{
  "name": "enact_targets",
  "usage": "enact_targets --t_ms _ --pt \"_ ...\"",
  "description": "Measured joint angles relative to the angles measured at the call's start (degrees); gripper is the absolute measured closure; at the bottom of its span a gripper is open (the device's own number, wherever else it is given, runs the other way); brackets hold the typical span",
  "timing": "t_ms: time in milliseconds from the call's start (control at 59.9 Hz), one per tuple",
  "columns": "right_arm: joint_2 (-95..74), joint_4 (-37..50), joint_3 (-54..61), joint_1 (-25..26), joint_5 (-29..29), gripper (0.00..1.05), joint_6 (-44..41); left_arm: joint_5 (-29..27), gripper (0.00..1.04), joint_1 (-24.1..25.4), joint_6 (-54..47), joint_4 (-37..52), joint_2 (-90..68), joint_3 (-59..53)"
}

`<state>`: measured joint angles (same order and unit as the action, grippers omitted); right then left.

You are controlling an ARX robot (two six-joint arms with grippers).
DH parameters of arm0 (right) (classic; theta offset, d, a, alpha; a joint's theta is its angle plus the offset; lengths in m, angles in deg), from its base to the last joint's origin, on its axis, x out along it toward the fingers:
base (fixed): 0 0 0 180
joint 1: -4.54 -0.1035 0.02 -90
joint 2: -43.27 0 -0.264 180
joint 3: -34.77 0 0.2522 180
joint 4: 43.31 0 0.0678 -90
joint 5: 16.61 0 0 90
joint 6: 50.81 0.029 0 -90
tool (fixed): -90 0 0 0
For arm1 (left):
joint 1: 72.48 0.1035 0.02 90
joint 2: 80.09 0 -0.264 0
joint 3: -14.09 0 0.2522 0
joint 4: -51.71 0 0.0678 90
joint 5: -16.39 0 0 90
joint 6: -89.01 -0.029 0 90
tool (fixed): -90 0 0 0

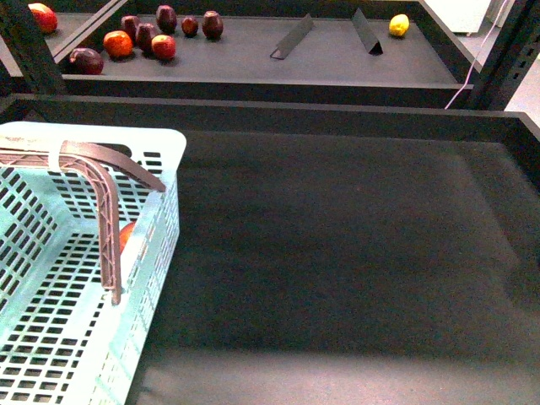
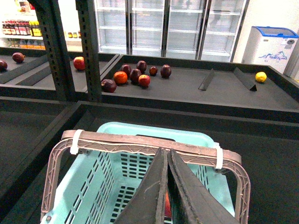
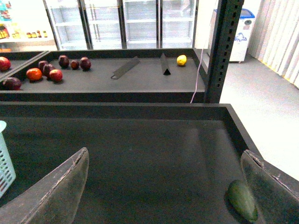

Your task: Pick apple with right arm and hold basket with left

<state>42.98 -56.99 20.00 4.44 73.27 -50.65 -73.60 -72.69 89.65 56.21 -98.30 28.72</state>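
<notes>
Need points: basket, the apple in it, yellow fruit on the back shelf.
basket [image 1: 164, 148]: front view, bare far-right corner of the rim.
apple [image 1: 126, 236]: front view, red-orange patch visible inside the basket through the slotted wall.
yellow fruit [image 1: 399, 25]: front view, middle of the fruit.

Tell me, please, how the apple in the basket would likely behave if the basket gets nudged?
The apple looks round and glossy, so it would probably roll across the basket floor. The slotted walls should likely contain it. Its smooth skin may feel slippery to fingers.

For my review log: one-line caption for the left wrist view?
Left claw shut on the basket handles, apple inside.
</notes>
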Motion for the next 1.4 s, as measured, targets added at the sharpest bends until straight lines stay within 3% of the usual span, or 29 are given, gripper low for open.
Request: enact_targets --t_ms 484,584,1318,1401 --pt "-0.02 0.0 0.0 0.0 0.0 0.09 0.0 0.0 1.01 0.0 0.0 -8.39 8.35 0.0" --pt "-0.02 0.0 0.0 0.0 -0.02 0.09 0.0 0.0 1.01 0.02 -0.02 -17.57 16.17 0.0" --pt "0.0 0.0 0.0 0.0 0.0 0.09 0.0 -0.02 1.01 0.02 -0.02 -18.18 17.86 0.02" --pt "0.0 0.0 0.0 0.0 0.0 0.09 0.0 -0.02 0.9 0.0 -0.02 -18.18 17.86 0.02"
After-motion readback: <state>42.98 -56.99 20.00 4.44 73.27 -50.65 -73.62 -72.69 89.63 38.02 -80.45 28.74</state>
